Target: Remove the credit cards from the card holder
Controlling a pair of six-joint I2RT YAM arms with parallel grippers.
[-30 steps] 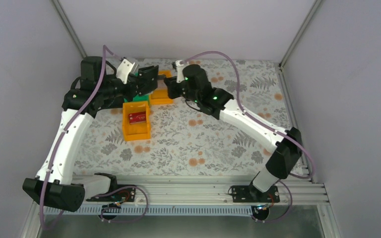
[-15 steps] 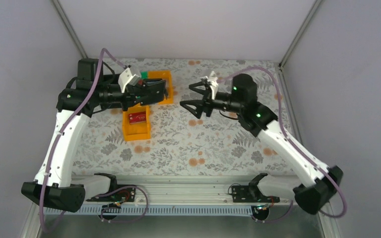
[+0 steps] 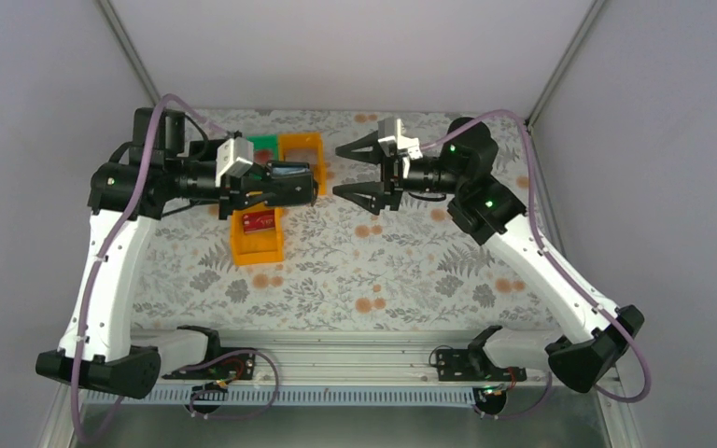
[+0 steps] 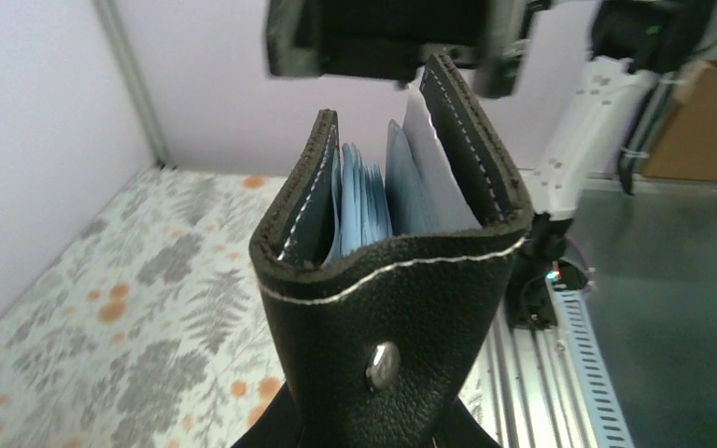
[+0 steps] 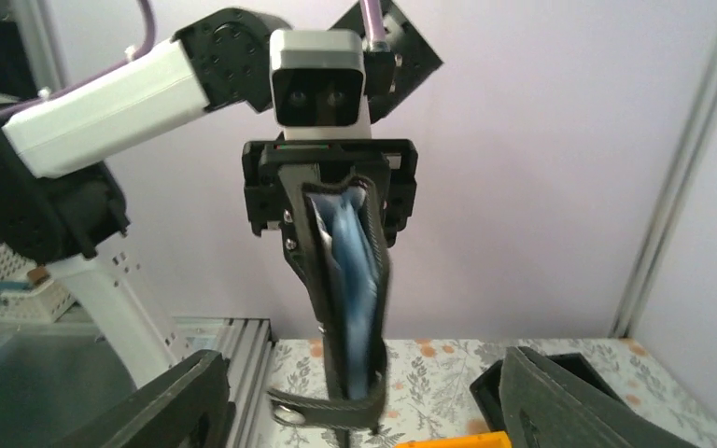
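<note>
Desk (image 3: 383, 271) with a flowered cloth carries everything, and the two arms reach over its far half from both sides. The left arm (image 3: 112, 261) holds its end effector (image 3: 260, 187) level in the air and clamped on the folded end of the card holder (image 3: 291, 182). The right arm (image 3: 541, 261) points its end effector (image 3: 341, 172) toward the holder, with the fingers spread wide and nothing between them; it is near the holder but apart from it. On the desk under the left end effector stands an orange tray (image 3: 257, 245). A second orange tray (image 3: 301, 140) and a green tray (image 3: 263, 145) stand behind it. The card holder is off the desk, above these trays, black outside, and its open mouth faces the right end effector. In the left wrist view the two black leather walls stand slightly apart, with pale blue pockets between them, and the credit cards (image 4: 427, 159) that are inside show only as a pale edge against one wall. One red card (image 3: 259, 220) lies flat in the nearer orange tray. A small metal snap (image 4: 383, 355) sits on the holder's strap.
</note>
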